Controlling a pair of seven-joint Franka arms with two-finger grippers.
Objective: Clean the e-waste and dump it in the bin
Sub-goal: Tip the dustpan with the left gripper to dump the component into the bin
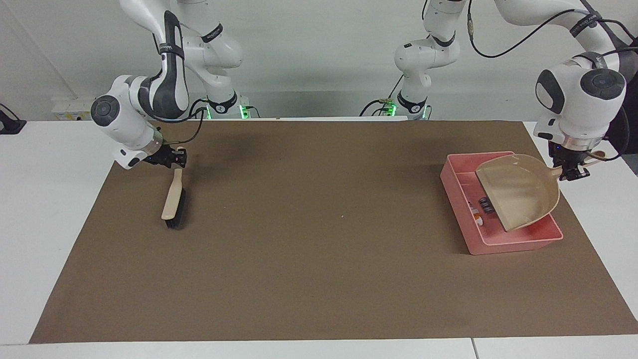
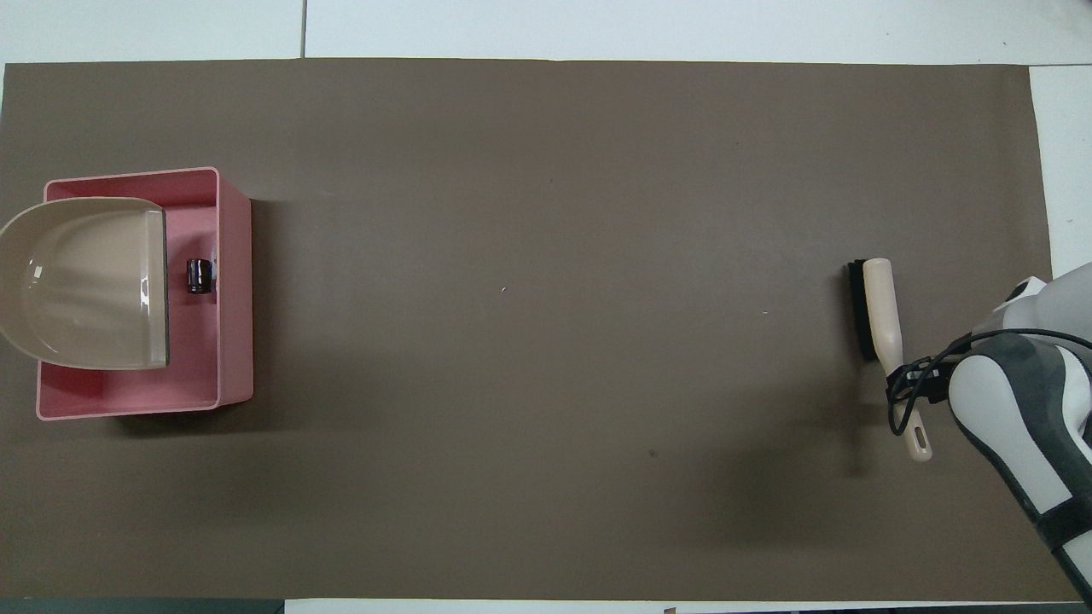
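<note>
— How many things are on the brown mat (image 1: 319, 259)?

— One pink bin (image 1: 461, 234), one beige dustpan (image 1: 521, 197), one brush (image 1: 172, 202), and two bits of e-waste. Both bits lie in the bin, on its floor along the wall toward the right arm's end, just off the dustpan's tilted lip.

— Do you see both bits from each camera?

— Not equally. From the facing view I make out the dark piece (image 1: 486, 204) and the white piece (image 1: 474, 214) touching or nearly so. From overhead the dark piece (image 2: 199, 275) is plain, the white one only a sliver against the bin's wall (image 2: 232, 290).

— And the arms?

— Two. The left gripper (image 1: 573, 169) pinches the dustpan's handle and hangs it, mouth down, over the bin; overhead the dustpan (image 2: 85, 281) shows but that gripper is out of frame. The right gripper (image 1: 172, 157) is opening at the brush handle well away from the bin, toward the right arm's end; bristles rest on the mat. Overhead, the brush (image 2: 879, 315) and right gripper (image 2: 917, 384) both show.
</note>
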